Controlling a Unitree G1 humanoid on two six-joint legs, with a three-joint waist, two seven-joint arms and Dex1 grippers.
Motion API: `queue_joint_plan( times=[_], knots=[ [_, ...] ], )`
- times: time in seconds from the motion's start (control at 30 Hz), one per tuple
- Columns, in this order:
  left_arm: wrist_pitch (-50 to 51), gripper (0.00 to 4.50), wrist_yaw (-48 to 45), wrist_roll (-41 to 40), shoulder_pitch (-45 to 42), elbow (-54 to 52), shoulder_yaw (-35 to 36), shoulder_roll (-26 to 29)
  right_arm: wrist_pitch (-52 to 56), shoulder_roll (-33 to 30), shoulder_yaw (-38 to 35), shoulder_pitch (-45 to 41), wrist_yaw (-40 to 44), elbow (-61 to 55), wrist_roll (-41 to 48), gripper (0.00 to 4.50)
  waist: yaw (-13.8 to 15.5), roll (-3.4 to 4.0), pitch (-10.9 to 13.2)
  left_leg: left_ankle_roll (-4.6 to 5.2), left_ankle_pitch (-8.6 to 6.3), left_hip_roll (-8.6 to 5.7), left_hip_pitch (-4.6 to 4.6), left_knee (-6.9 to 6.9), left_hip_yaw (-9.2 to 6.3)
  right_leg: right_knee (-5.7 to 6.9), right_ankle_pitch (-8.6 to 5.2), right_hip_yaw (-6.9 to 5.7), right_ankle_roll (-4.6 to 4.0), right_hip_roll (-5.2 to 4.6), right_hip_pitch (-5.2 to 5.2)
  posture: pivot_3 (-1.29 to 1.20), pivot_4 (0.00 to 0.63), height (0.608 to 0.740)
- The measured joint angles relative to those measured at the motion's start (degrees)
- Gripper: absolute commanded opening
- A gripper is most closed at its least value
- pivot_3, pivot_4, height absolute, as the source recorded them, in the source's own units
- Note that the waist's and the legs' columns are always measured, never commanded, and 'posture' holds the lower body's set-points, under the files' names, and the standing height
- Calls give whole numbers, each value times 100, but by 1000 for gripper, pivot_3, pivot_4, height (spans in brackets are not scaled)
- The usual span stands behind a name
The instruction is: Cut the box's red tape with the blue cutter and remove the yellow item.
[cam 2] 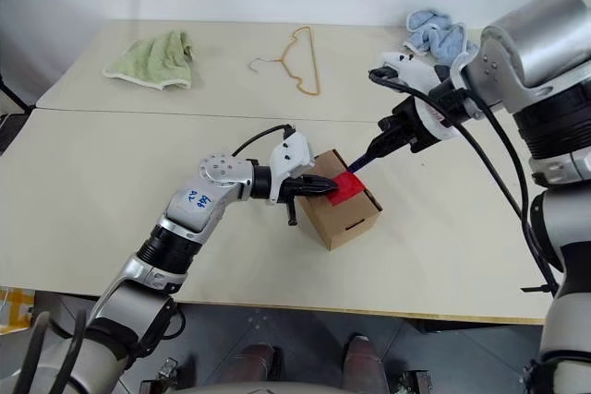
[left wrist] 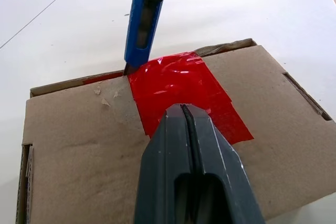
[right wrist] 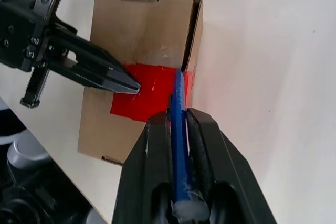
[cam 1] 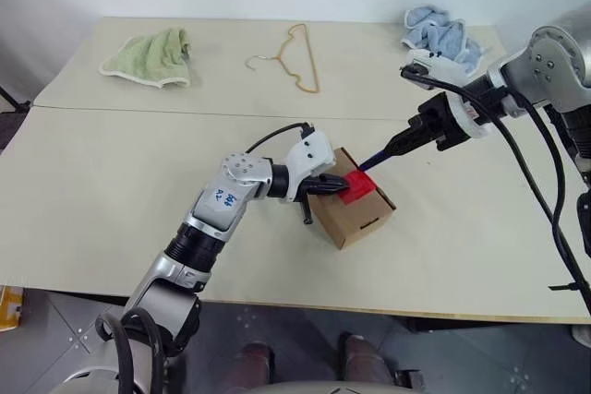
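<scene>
A pale tabletop (cam 1: 111, 191) made of two joined boards runs up to a white wall, with a green cloth (cam 1: 150, 55) at about ten o'clock on the far board, a gold wire hanger (cam 1: 297, 57) near twelve and a blue towel (cam 1: 443, 32) toward two. The box (cam 1: 355, 202) sits near the table's middle, a small brown carton lying with its taped face up. The left gripper (left wrist: 185, 109) has its fingers pressed together and bears their tips down on the red tape (left wrist: 184, 85) to steady the carton. The right gripper (right wrist: 178, 116) comes in from two o'clock, its jaws pinching the blue cutter (right wrist: 179, 108), whose dark tip meets the tape's edge at the flap seam on the far side of the box. The carton looks light and fairly stiff, so I judge it would slide or tip under a sideways pull unless held down; pressing on the flat top near the tape seems the sensible hold. The tape looks thin and glossy and should part easily along the seam. The cutter is slim and smooth, best gripped along its flat sides. The yellow item is presumably still inside the closed box.
</scene>
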Motion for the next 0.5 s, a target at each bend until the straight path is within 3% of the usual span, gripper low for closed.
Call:
queue_joint_plan(
  times=[0.5],
  knots=[
    [97,0,-55,1,-12,-47,-84,-1,-15,-441,676,-205,276,-3,491,153,30,-1,0,2,-4,0,0,1,7,2,0,0,-1,-2,-3,0,150,740]
  ],
)
